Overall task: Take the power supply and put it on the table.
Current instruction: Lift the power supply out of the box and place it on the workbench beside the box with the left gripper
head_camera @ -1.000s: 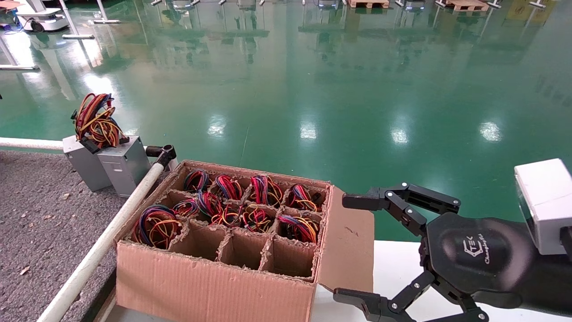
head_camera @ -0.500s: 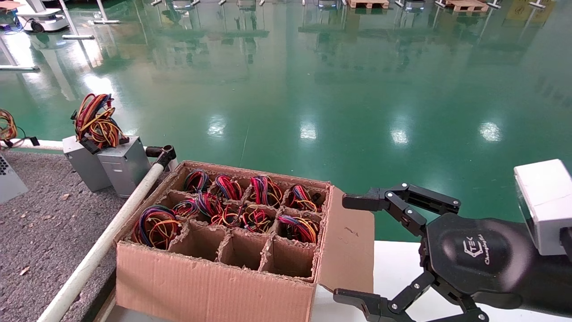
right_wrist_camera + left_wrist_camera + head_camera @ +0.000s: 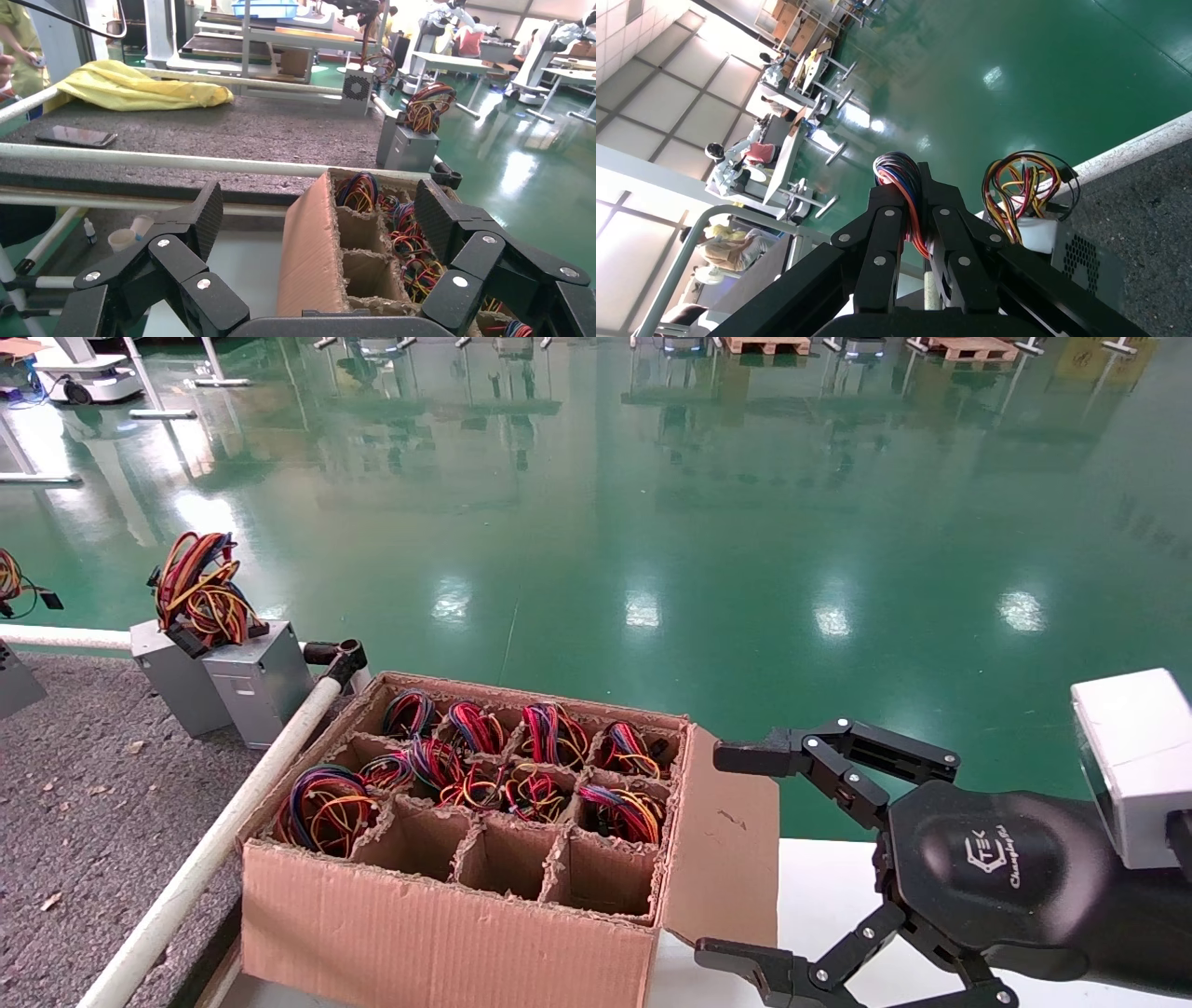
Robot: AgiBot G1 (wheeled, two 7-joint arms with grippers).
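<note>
Left claw (image 3: 916,210) pinched shut on power supply's (image 3: 1088,260) wires, above rough grey bench (image 3: 84,803), right claw (image 3: 745,854) spread open beside cardboard box (image 3: 438,933).

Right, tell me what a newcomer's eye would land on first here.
First, the cardboard box of divider cells stuffed with coloured wire bundles, centre foreground. Next, the right gripper, open beside the box's flap. Last, the left gripper, shut on the power supply's wires above the table.

Power supply (image 3: 14,679) slid left — nearly offscreen.
</note>
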